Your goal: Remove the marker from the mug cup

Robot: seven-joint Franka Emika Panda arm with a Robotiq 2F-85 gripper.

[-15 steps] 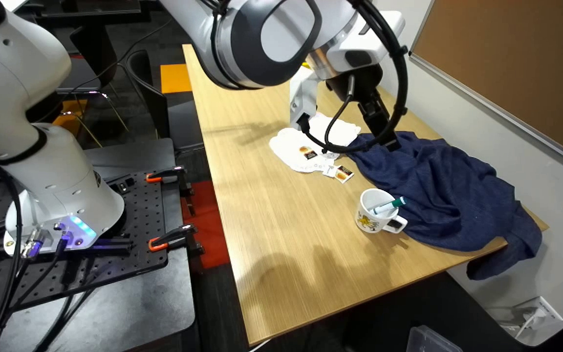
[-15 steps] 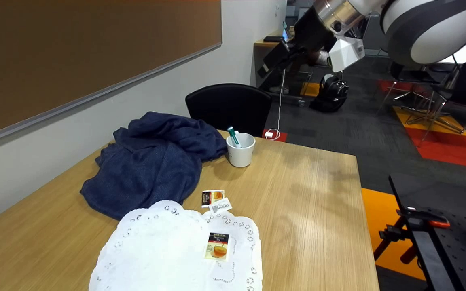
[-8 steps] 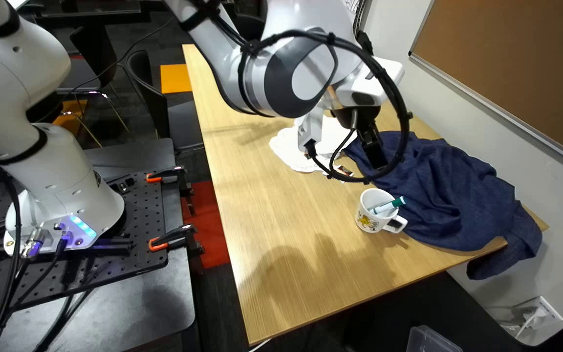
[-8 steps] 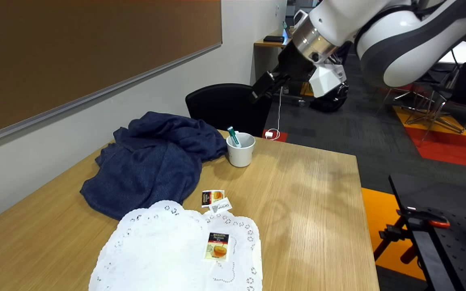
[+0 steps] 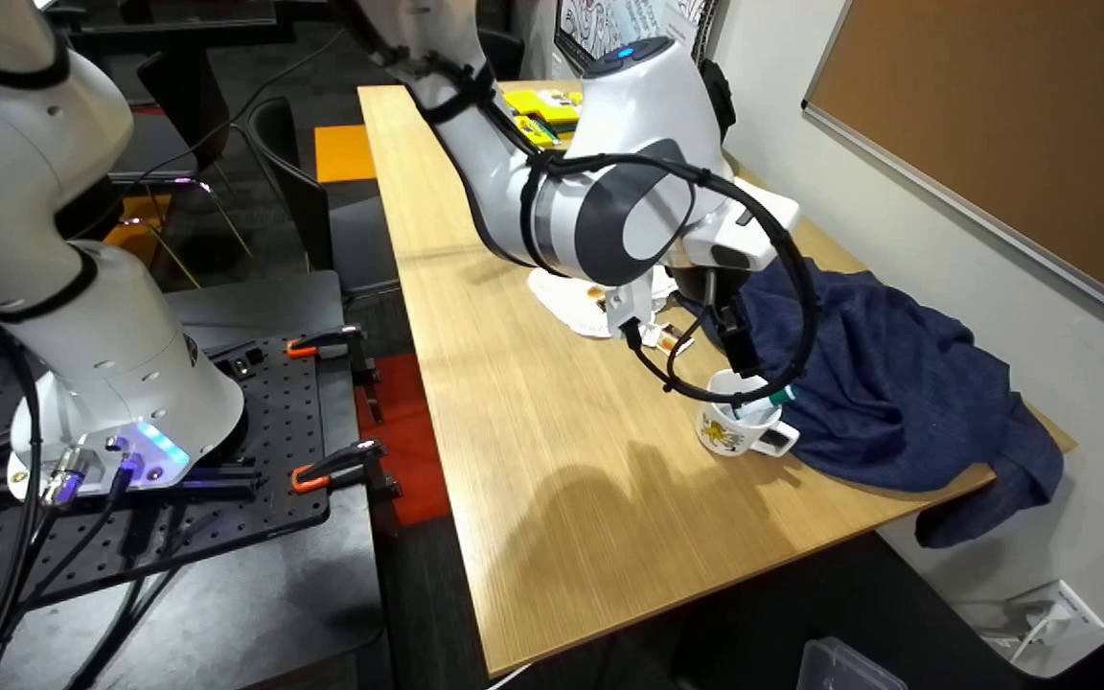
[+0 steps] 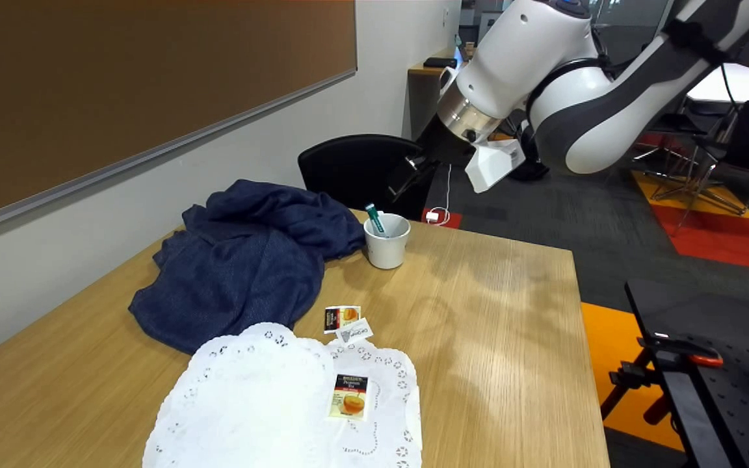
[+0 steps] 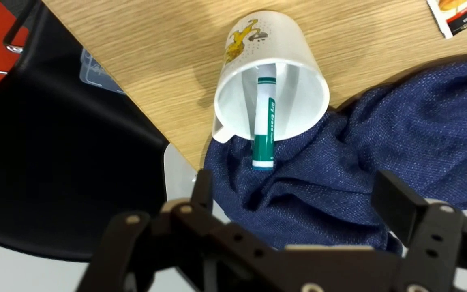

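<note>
- Marker (image 7: 264, 117): in the mug (image 7: 285, 48), at a slant. Wrist view has it crossing the rim at 6 o'clock, green end outside, white end inside. Lettering reads "Dry Erase".
- Gripper (image 7: 294, 182): jaws spread wide, at about 8 and 4 o'clock from the marker's green end in the wrist view. Navy cloth (image 7: 318, 202) shows through the gap.
- In an exterior view the gripper (image 6: 393, 194) hangs at 12 o'clock from the mug, near it, gap visible.
- Same view: marker tilts toward 11 o'clock, mug upright on the table (image 6: 511, 312).
- Wrist view: mug handle (image 7: 222, 133) between 7 and 8 o'clock, yellow print on the wall.
- Cloth bunched just beside the mug, 9 o'clock in an exterior view (image 6: 244, 260). Can't tell if they touch.
- Same view: tea packet (image 6: 342, 318) at 7 o'clock from the mug, white slip (image 6: 354, 332) overlapping it. Second packet (image 6: 350, 395) lies on the white doily (image 6: 238, 396).
- In an exterior view the arm's cable (image 5: 810, 307) loops across the mug's mouth.
</note>
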